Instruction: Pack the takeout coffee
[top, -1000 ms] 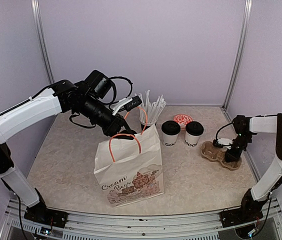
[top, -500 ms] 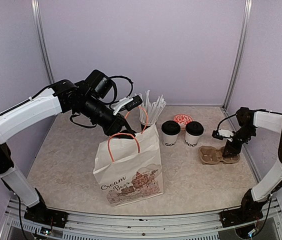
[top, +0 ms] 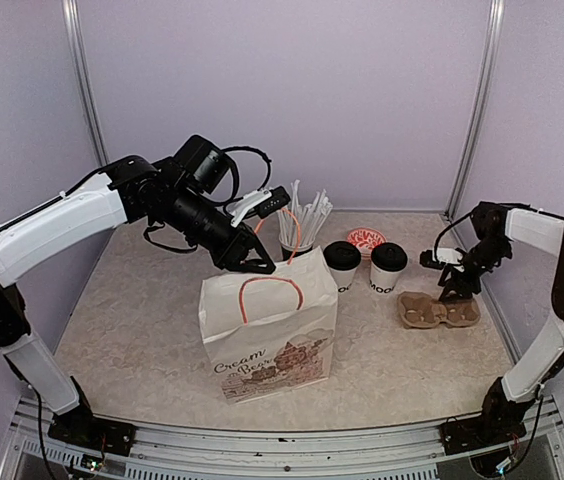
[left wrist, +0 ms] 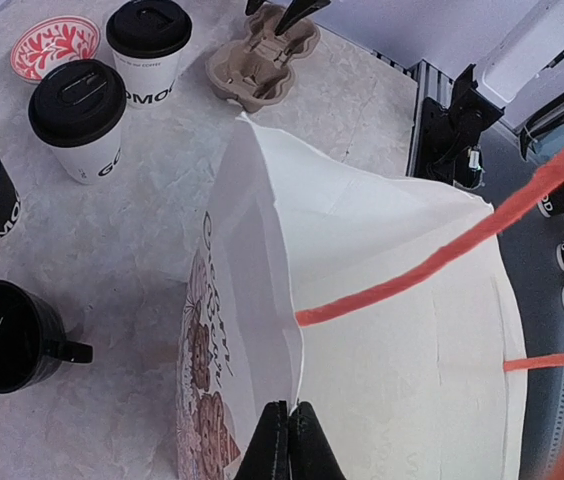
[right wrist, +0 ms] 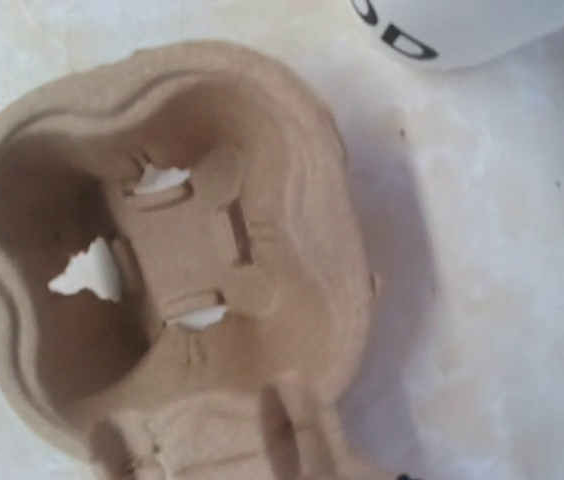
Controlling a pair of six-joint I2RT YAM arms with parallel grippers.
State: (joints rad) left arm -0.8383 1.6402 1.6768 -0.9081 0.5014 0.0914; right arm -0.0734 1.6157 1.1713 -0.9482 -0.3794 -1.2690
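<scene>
Left gripper (left wrist: 288, 440) pinched closed on the paper bag (top: 272, 335) rim.
Hold its mouth wide (cup carrier (top: 439, 311) likely next); right gripper (top: 454, 290) opening unclear.

Own body, itemised.

- Left arm (top: 57, 225): my long links are shelled in smooth white, and the elbow and wrist housings are rounded and black.
- Black cables (top: 247, 160): thin loops sprouting off my left wrist.
- Left gripper (left wrist: 287, 440): two matt black fingers tapering to narrow tips, with a white block (top: 247, 205) on the side.
- Right arm (top: 537, 232): the same white shells and black joints.
- Right gripper (top: 454, 290): black, with a small white tab (top: 440, 258) beside it and a thin black lead (top: 444, 240).
- Bases (top: 87, 430): black.
</scene>
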